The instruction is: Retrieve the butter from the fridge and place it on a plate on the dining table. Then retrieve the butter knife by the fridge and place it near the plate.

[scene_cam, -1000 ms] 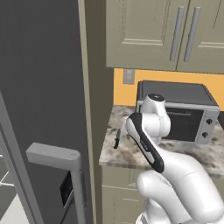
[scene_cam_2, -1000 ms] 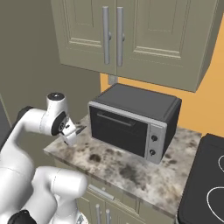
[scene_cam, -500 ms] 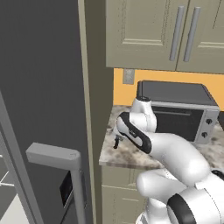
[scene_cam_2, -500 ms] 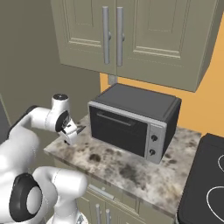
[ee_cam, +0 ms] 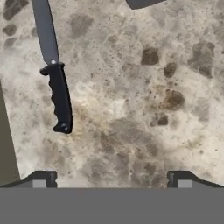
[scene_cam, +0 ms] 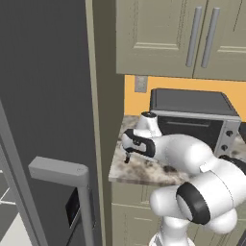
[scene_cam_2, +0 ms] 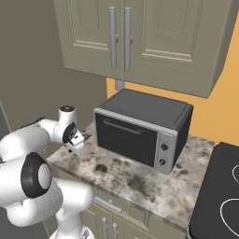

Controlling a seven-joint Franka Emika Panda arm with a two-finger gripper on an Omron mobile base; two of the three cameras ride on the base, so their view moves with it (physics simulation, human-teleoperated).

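The butter knife lies flat on the mottled marble counter, black handle toward me and grey blade pointing away. It sits up and left of my left fingertip. My gripper hovers just above the counter, open, with nothing between its fingers. The base views show the gripper low over the counter's left end, beside the dark grey fridge. The butter, the plate and the dining table are out of view.
A black and silver toaster oven stands on the counter just right of the hand. Olive cabinets hang above it. A tall panel separates fridge and counter. A black stove is at far right.
The arm's elbow and upper links have risen higher. The hand has stayed over the counter's left end, still open.
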